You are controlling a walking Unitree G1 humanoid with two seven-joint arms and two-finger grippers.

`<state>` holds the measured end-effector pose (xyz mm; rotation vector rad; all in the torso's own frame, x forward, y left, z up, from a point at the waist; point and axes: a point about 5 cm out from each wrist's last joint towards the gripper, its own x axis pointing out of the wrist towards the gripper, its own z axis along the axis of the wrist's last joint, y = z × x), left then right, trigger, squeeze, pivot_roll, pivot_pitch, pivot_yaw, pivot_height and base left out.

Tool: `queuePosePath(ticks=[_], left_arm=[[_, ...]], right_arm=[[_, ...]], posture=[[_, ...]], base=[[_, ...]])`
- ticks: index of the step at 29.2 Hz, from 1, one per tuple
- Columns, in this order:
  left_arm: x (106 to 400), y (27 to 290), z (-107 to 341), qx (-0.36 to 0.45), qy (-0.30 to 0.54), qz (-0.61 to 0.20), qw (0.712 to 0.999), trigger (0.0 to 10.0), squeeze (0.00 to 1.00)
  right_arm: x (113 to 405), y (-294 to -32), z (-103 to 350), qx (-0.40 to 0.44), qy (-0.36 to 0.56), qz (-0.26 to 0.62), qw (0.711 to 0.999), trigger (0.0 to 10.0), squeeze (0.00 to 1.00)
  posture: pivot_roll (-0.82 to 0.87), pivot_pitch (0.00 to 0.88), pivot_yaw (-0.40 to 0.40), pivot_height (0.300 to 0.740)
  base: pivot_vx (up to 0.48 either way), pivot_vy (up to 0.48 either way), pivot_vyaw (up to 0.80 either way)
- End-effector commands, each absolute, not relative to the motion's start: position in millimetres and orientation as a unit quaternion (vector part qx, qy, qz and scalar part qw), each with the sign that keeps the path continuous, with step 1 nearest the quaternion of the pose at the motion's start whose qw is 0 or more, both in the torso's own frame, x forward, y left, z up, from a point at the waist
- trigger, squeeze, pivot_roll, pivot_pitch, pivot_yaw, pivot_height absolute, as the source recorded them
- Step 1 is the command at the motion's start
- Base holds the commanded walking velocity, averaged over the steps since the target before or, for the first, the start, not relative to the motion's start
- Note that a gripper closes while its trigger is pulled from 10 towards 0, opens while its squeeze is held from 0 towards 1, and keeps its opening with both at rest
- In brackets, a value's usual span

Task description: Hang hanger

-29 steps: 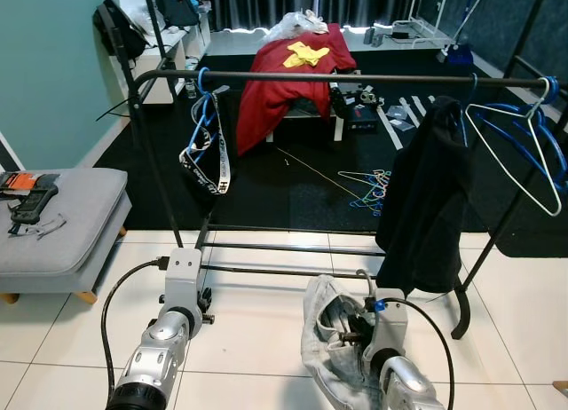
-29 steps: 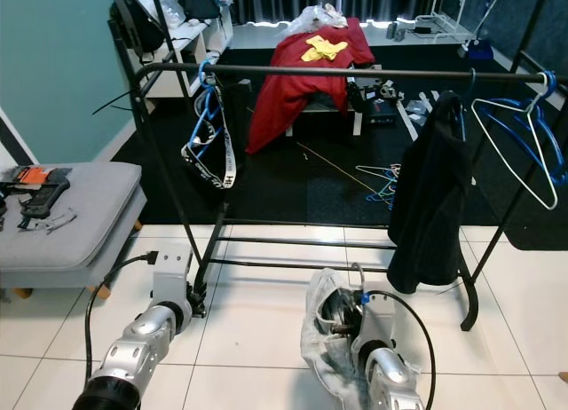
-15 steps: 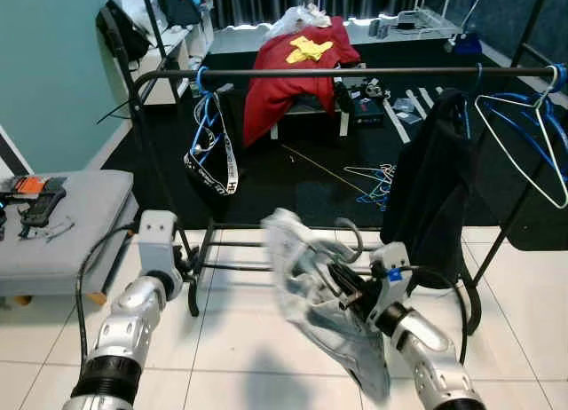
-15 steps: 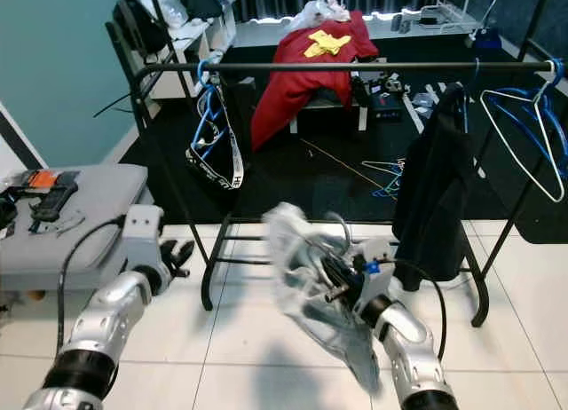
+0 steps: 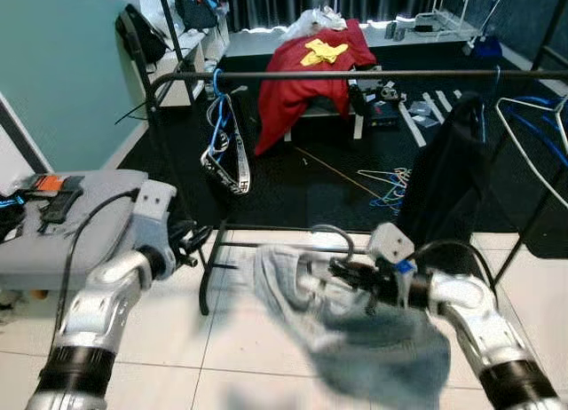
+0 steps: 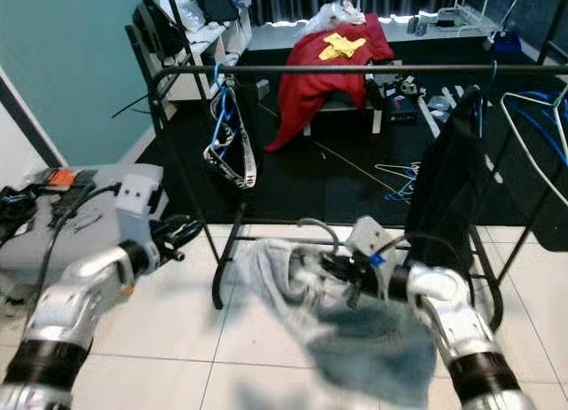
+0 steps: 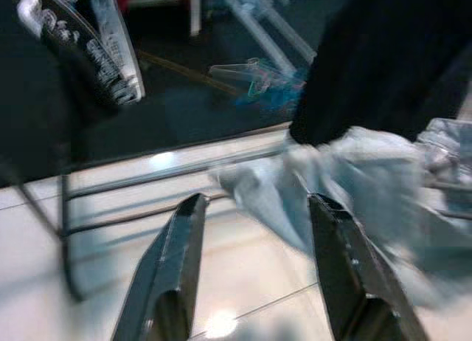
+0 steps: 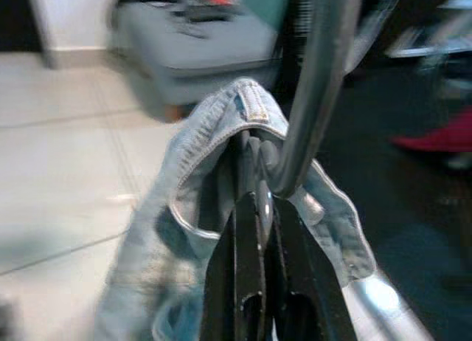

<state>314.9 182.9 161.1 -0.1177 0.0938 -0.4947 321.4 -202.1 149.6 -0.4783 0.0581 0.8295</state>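
Note:
A grey metal hanger (image 8: 317,83) carries a light blue denim garment (image 5: 355,330). My right gripper (image 5: 351,272) is shut on the hanger's neck, just below the hook (image 5: 333,237), and holds it low in front of the black clothes rack. The rack's top rail (image 5: 355,74) runs well above the hook. In the right wrist view the black fingers (image 8: 247,245) are pinched together on the wire, with denim (image 8: 221,134) draped around them. My left gripper (image 5: 191,241) is open with nothing between its fingers, held near the rack's left post; its fingers (image 7: 184,238) point at the garment.
On the rail hang a black garment (image 5: 453,179), blue and white hangers (image 5: 541,135) at the right, and blue hangers with a lanyard (image 5: 226,144) at the left. A grey cushioned bench (image 5: 62,224) stands to the left. Loose hangers (image 5: 386,179) lie on the dark carpet beyond.
My right gripper has risen from near the floor, lifting the hanger and denim up in front of the rack. My left arm has risen too, toward the rack's left post.

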Motion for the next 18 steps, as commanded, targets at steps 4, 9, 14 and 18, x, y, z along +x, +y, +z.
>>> queuePosePath(ticks=[4,9,14,18], left_arm=[[298,161,175,-0.095,0.032,-0.343,0.934,10.0,1.00],[294,137,157,-0.091,0.091,-0.345,0.930,10.0,1.00],[302,111,145,-0.045,0.100,-0.288,0.951,10.0,1.00],[304,109,145,-0.054,0.096,-0.266,0.958,10.0,1.00]], right_arm=[[334,-201,180,-0.212,-0.030,0.342,0.915,10.0,0.00],[333,-194,187,-0.181,-0.032,0.370,0.911,10.0,0.00],[328,-181,182,-0.168,-0.023,0.420,0.892,10.0,0.00],[327,-181,180,-0.173,-0.022,0.423,0.889,10.0,0.00]], posture=[[0.02,0.010,0.064,0.740],[0.02,0.024,0.046,0.740],[0.01,0.041,0.033,0.740],[0.00,0.044,0.034,0.740]], base=[[0.000,0.000,0.00],[0.000,0.000,0.00],[0.000,0.000,0.00],[0.000,0.000,0.00]])
